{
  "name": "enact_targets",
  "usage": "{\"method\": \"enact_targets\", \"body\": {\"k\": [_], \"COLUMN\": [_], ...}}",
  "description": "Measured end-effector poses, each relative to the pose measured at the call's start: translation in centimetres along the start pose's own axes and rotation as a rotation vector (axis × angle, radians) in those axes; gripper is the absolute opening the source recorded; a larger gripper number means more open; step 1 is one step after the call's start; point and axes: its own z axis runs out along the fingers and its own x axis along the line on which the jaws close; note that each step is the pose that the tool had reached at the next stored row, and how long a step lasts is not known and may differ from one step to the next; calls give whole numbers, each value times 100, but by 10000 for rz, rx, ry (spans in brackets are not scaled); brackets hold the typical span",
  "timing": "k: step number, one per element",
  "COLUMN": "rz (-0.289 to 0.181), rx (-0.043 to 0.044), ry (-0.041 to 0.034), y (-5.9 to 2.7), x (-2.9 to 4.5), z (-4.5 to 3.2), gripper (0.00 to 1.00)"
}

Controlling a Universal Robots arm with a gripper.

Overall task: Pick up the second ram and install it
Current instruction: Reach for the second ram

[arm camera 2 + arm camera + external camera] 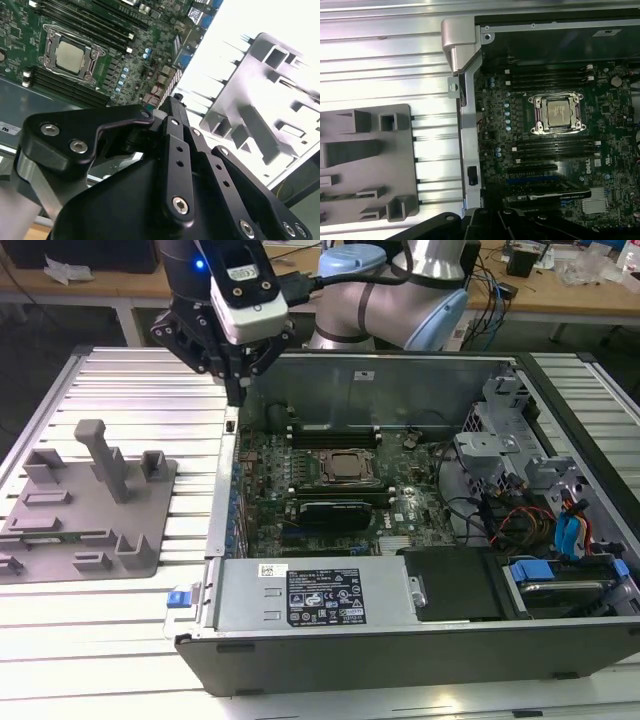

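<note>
Bright lighting. Slatted table (235,30) blown out white in the second wrist view, glare along its near edge in the exterior view. Motherboard (495,150) dim, shadowed.

I see a robotics lab with a workshop feel; a ribbed aluminium work table (120,380) carries an open desktop computer case (400,645), its green motherboard (300,502) laid bare, beside a grey moulded parts fixture (60,530); the robot arm (400,300) I drive, silver with pale blue joints, reaches over them; behind stand wooden benches (575,298) strewn with cables (487,285) and small electronics.
</note>
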Motion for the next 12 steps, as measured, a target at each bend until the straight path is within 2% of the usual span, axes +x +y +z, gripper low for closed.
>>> {"method": "enact_targets", "body": {"k": [12], "rz": [1], "rx": [0], "ry": [-1], "y": [-17], "x": [228], "z": [5], "gripper": [8]}}
